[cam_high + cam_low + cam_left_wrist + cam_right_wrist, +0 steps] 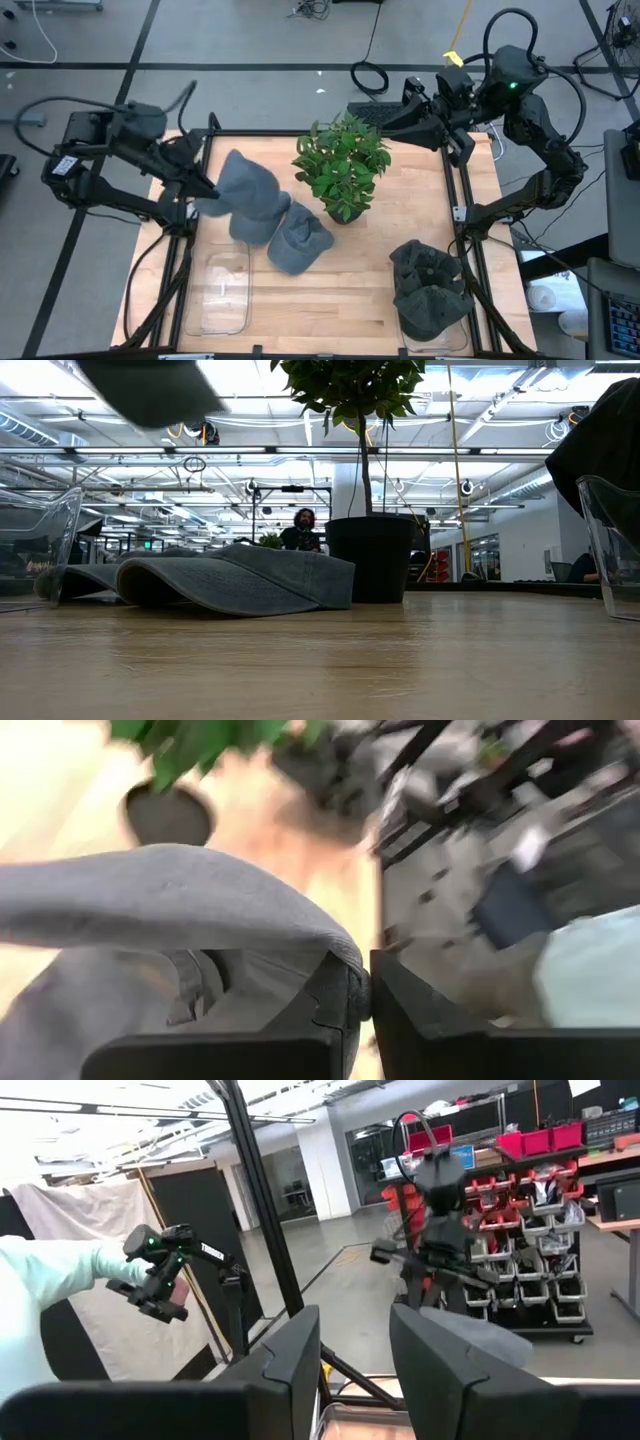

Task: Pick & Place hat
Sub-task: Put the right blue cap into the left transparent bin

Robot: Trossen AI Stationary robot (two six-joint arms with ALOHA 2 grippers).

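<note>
A grey hat point(250, 195) hangs lifted over the table's left part, held by my left gripper point(205, 190), which is shut on it. In the low view this hat point(150, 390) shows high at the upper left, clear of the wood. In the left wrist view the hat point(170, 890) arches ahead of the shut fingers. A second grey hat point(300, 240) lies flat on the table beside it, and also appears in the low view point(240, 575). My right gripper point(350, 1350) is open and waits raised over the table's far edge, just right of the plant. My left gripper pinches the lifted hat's edge point(345, 970) between its two fingers, coming from the table's left side. The hat is lifted clear of the table and spreads away from the fingers toward the plant, its body drooping below them.
A potted plant point(340, 165) stands at the table's middle, close to both hats. A clear bin point(220, 290) sits at the near left. Another clear bin point(430, 300) at the near right holds dark hats. A person's sleeve point(50, 1280) shows beyond the table.
</note>
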